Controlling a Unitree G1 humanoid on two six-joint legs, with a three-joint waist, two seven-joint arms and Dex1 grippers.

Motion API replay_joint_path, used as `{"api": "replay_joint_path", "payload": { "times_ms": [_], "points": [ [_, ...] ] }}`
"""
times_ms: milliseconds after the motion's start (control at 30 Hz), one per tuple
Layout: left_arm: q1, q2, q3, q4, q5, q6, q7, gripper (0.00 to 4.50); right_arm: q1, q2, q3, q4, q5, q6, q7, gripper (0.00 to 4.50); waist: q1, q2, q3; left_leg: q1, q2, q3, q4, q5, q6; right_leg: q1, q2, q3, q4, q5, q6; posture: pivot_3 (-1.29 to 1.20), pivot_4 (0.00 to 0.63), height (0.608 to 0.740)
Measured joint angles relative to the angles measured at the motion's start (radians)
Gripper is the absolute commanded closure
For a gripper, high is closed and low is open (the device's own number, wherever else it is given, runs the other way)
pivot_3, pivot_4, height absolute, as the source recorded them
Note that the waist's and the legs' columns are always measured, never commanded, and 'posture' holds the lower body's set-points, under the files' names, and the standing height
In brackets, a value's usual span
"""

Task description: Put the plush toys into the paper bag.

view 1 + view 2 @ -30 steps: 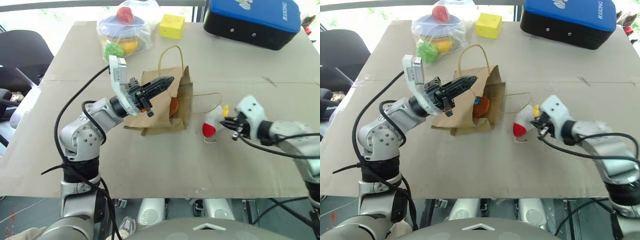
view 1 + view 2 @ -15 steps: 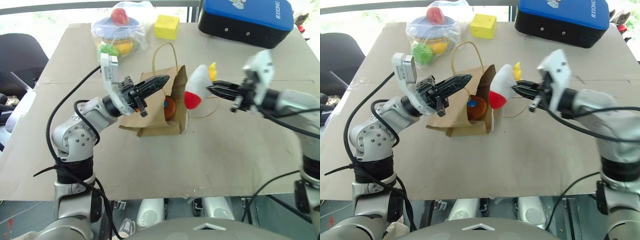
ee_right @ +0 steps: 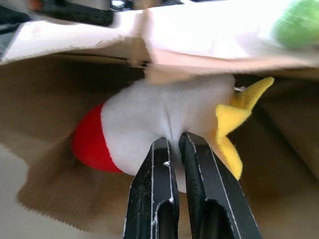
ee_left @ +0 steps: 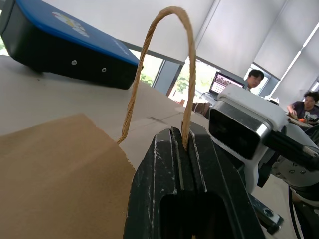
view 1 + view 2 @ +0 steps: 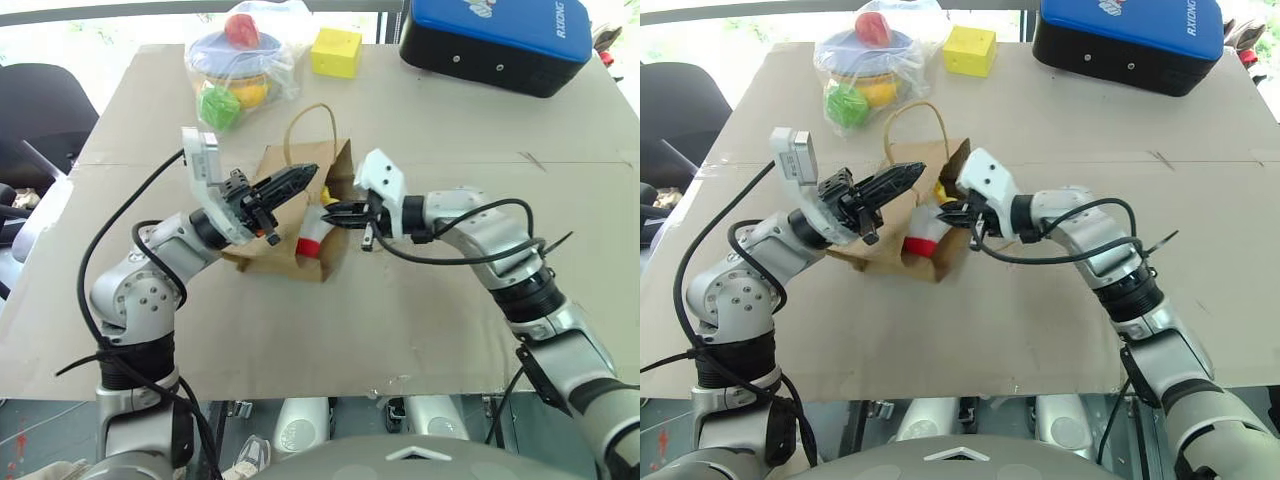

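The brown paper bag (image 5: 298, 158) lies on its side on the table, its mouth facing my right arm. My left gripper (image 5: 305, 178) is shut on the bag's tan loop handle (image 4: 149, 46) and holds the upper lip of the mouth raised. A white plush toy (image 5: 312, 230) with a red tip and a yellow end sits in the bag's mouth. My right gripper (image 5: 334, 212) is shut on the white plush toy (image 3: 164, 117) at its middle, with brown paper above and below it.
A blue and black padded case (image 5: 500, 40) stands at the table's back right. A yellow foam cube (image 5: 337, 52) and a plastic-wrapped stacking toy (image 5: 235, 65) are at the back left. A black chair (image 5: 40, 110) is off the table's left edge.
My right gripper lifted the white toy off the table and swung it left into the bag's mouth. The left gripper has kept its hold on the handle, shifting slightly left.
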Motion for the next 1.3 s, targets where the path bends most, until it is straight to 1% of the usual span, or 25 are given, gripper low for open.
{"api": "replay_joint_path", "payload": {
  "times_ms": [133,200,267,300,333,467,500,633,700,767,833,867,933,1033,1167,1200,1300],
  "points": [
    [0.017,0.0,-0.001,-0.017,0.0,0.0,0.014,4.5,-0.018,0.035,0.067,0.077,-0.054,-0.085,0.081,4.44,0.001,0.0,0.0,0.0,0.0,0.0,0.0,0.0,0.0,0.0,0.0,-0.001,0.0,0.0,0.0,0.0,0.15,0.729],
    [0.018,0.0,-0.001,-0.024,0.0,-0.002,0.023,4.5,-0.021,0.059,0.087,0.13,-0.091,-0.127,0.1,4.44,0.001,0.0,0.0,0.0,0.0,0.0,0.0,0.0,0.0,0.0,-0.001,-0.001,0.0,0.0,0.0,0.0,0.15,0.729],
    [0.019,-0.001,-0.001,-0.028,0.0,-0.002,0.028,4.5,-0.019,0.079,0.087,0.16,-0.098,-0.131,0.105,4.44,0.001,0.0,0.0,0.0,0.0,0.0,0.0,0.0,0.0,0.0,-0.001,-0.001,0.001,0.0,0.0,0.0,0.15,0.729],
    [0.019,-0.002,-0.001,-0.03,0.0,-0.003,0.033,4.5,-0.019,0.09,0.084,0.176,-0.1,-0.131,0.105,3.9,0.0,0.0,0.0,0.0,0.0,-0.001,0.0,0.0,0.0,0.0,-0.001,-0.001,0.001,0.0,0.0,0.0,0.15,0.729],
    [0.02,-0.003,-0.001,-0.031,0.0,-0.004,0.036,4.5,-0.018,0.093,0.082,0.187,-0.102,-0.131,0.106,3.6,0.0,0.0,0.0,0.0,0.0,-0.001,0.0,0.0,0.0,0.0,-0.001,-0.001,0.001,0.0,0.0,0.0,0.15,0.729],
    [0.044,-0.003,-0.001,-0.032,0.0,-0.016,0.04,4.5,0.018,0.073,0.071,0.181,-0.109,-0.131,0.12,1.81,0.001,0.0,0.0,0.0,0.0,-0.001,0.0,0.0,0.0,0.0,-0.001,-0.001,0.0,0.0,0.0,0.0,0.15,0.729],
    [0.049,-0.003,-0.001,-0.032,0.0,-0.016,0.04,4.5,0.027,0.068,0.067,0.176,-0.112,-0.131,0.119,1.6,0.001,0.0,0.0,0.0,0.0,-0.001,0.0,0.0,0.0,0.0,-0.001,-0.001,0.0,0.0,0.0,0.0,0.15,0.729],
    [0.081,0.0,0.002,-0.031,0.016,-0.045,0.028,4.5,0.113,0.01,0.012,0.079,-0.127,-0.141,0.083,1.6,0.003,0.0,0.0,0.0,0.0,-0.001,0.0,0.0,0.0,0.0,-0.001,-0.001,0.0,0.0,0.0,0.0,0.15,0.729],
    [0.101,0.0,0.001,-0.026,0.029,-0.058,0.016,4.5,0.148,-0.017,-0.027,0.037,-0.125,-0.121,0.058,1.6,0.003,0.0,0.0,0.0,0.0,-0.001,0.0,0.0,0.0,0.0,-0.001,-0.001,0.0,0.0,0.0,0.0,0.15,0.729],
    [0.107,0.002,0.002,-0.019,0.038,-0.07,0.003,4.5,0.17,-0.045,-0.079,-0.039,-0.108,-0.061,0.03,1.6,0.003,0.0,0.0,0.0,0.0,-0.001,0.0,0.0,0.0,0.0,-0.001,-0.001,0.001,0.0,0.0,0.0,0.15,0.729],
    [0.109,0.005,0.004,-0.013,0.04,-0.081,-0.006,4.5,0.195,-0.082,-0.149,-0.163,-0.066,0.028,0.003,1.6,0.004,0.0,0.0,0.0,0.0,-0.001,-0.001,0.0,0.0,0.0,-0.001,-0.001,0.001,0.0,0.0,0.0,0.15,0.729],
    [0.107,0.006,0.003,-0.008,0.045,-0.085,-0.009,4.5,0.222,-0.107,-0.204,-0.265,-0.019,0.122,-0.022,1.6,0.005,0.0,0.0,0.0,0.0,-0.001,-0.001,0.0,0.0,0.0,-0.001,-0.001,0.0,0.0,0.0,0.0,0.15,0.729],
    [0.105,0.006,0.003,-0.001,0.049,-0.088,-0.01,4.5,0.245,-0.126,-0.241,-0.337,0.018,0.207,-0.043,1.6,0.005,0.0,0.0,0.0,0.0,-0.001,-0.001,0.0,0.0,0.0,-0.001,-0.001,0.0,0.0,0.0,0.0,0.15,0.729],
    [0.102,0.005,0.002,0.004,0.056,-0.101,-0.01,4.5,0.349,-0.173,-0.305,-0.463,0.105,0.443,-0.107,1.6,0.006,0.0,0.0,0.0,0.0,-0.001,-0.001,0.0,0.0,0.0,-0.002,-0.001,0.0,0.0,0.0,0.0,0.15,0.729],
    [0.101,0.001,0.0,0.01,0.057,-0.104,-0.011,4.5,0.442,-0.178,-0.369,-0.493,0.162,0.655,-0.192,1.6,0.003,0.0,0.0,0.0,0.0,-0.001,-0.001,0.0,0.0,0.0,-0.002,-0.001,0.001,0.0,0.0,0.0,0.15,0.729],
    [0.101,0.001,0.0,0.01,0.057,-0.105,-0.011,4.5,0.461,-0.157,-0.4,-0.495,0.191,0.714,-0.217,1.6,0.002,0.0,0.0,0.0,0.0,-0.001,-0.002,0.0,0.0,0.0,-0.001,-0.001,0.001,0.0,0.0,0.0,0.15,0.729],
    [0.1,0.0,0.0,0.011,0.057,-0.106,-0.013,4.5,0.466,-0.107,-0.43,-0.495,0.229,0.78,-0.262,1.6,0.002,0.0,0.0,0.001,0.0,-0.001,-0.002,0.0,0.0,0.0,-0.001,-0.001,0.001,0.0,0.0,0.0,0.15,0.729]
  ]
}}
